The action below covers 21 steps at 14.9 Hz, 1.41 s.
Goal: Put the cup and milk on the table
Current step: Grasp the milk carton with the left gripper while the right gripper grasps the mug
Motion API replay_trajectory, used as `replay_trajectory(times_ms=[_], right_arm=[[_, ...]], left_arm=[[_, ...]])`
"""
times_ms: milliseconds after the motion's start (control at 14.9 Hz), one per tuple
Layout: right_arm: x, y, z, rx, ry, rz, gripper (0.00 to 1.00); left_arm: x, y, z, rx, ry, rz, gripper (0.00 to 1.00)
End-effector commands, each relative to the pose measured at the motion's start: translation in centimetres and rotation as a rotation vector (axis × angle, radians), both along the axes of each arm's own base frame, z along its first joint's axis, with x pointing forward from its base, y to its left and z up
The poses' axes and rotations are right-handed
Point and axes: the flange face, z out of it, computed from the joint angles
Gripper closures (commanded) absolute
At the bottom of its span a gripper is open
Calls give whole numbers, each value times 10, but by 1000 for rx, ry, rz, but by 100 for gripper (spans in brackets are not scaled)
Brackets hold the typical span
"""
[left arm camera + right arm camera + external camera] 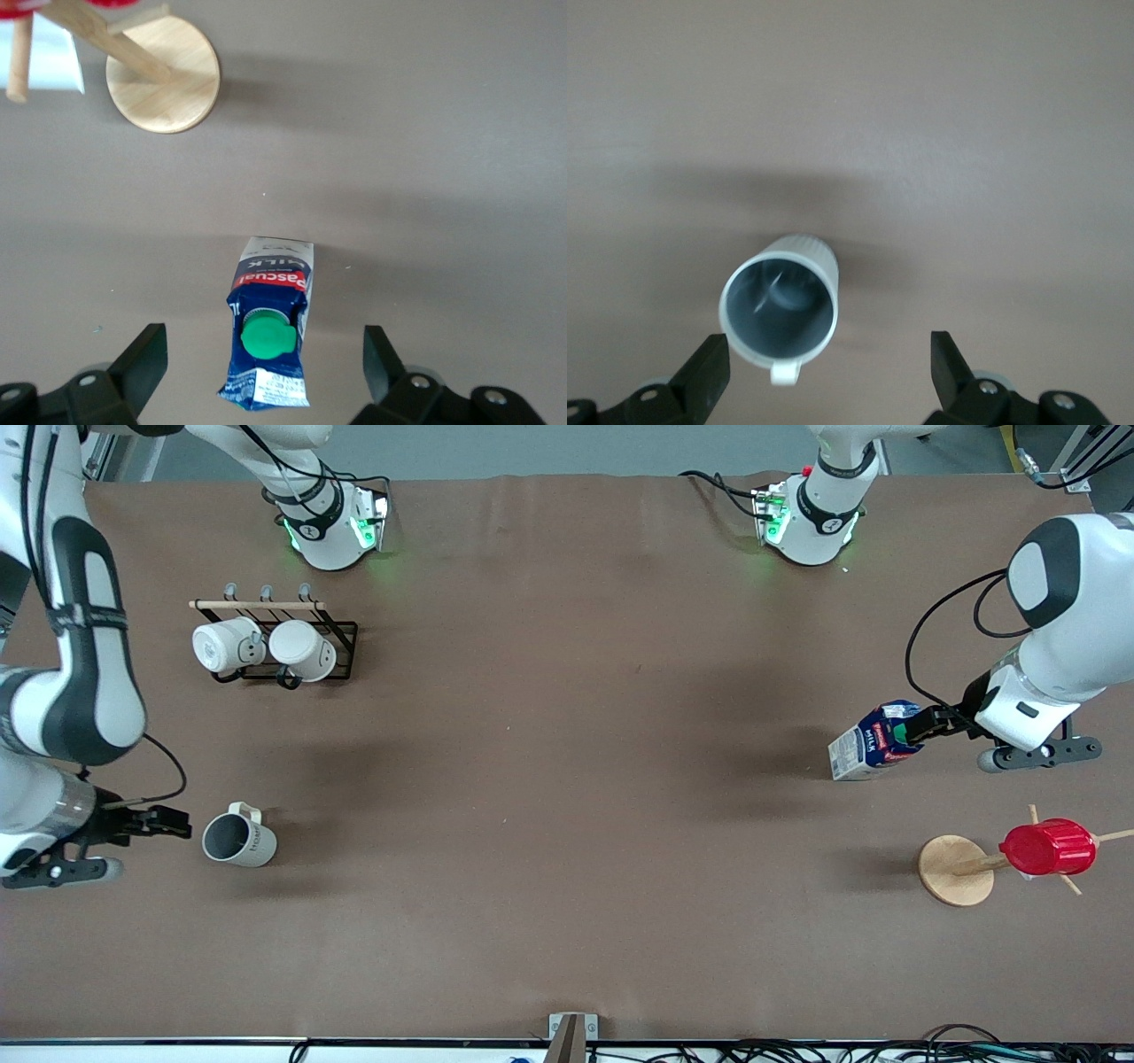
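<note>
The cup (pixel 239 840), off-white with a grey inside, stands upright on the brown table (pixel 567 797) toward the right arm's end. My right gripper (pixel 180 824) is open well above it, not touching. In the right wrist view the cup (pixel 780 310) sits close to one finger (pixel 709 367) of the open gripper (pixel 828 367). The milk (pixel 873 741), a blue and white carton with a green cap, stands on the table toward the left arm's end. My left gripper (pixel 914 731) is open some way above its top. In the left wrist view the milk (pixel 270 332) stands between the wide-open gripper (pixel 264 363), apart from both fingers.
A black rack (pixel 341 651) with two white mugs (pixel 266 646) stands near the right arm's base. A wooden stand (pixel 955 870) carrying a red ribbed cup (pixel 1047 848) stands nearer the front camera than the milk; its base shows in the left wrist view (pixel 164 75).
</note>
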Motion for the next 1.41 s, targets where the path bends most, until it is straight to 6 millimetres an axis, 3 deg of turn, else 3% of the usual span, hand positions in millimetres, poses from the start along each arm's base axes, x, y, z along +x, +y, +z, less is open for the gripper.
replay_trajectory(times_ms=[0,201,470,604,872,940,1141,1208,1342], right_arm=[[-19,3,-33,-13,-34,42,0],[-22,2,-65,-13,-21,59,0],[-22,3,-83,-13,-14,63,1],[-23,3,-89,-10,0,61,6],[-28,9,-97,-6,18,57,31],[-28,10,-97,-6,18,57,42],[-27,9,-97,4,19,44,94],[-26,9,-96,6,19,22,100],[-23,9,-94,6,13,5,100]], left_arm=[[-19,5,-16,17,-19,-19,4],[-18,5,-31,15,-38,-21,4],[-14,4,-49,12,-25,-36,5],[-14,3,-59,11,-25,-40,5],[-13,2,-75,9,-27,-42,5],[-12,1,-77,8,-27,-44,5],[-14,1,-84,8,-16,-44,9],[-16,1,-87,7,-10,-46,14],[-18,2,-89,7,-6,-46,38]])
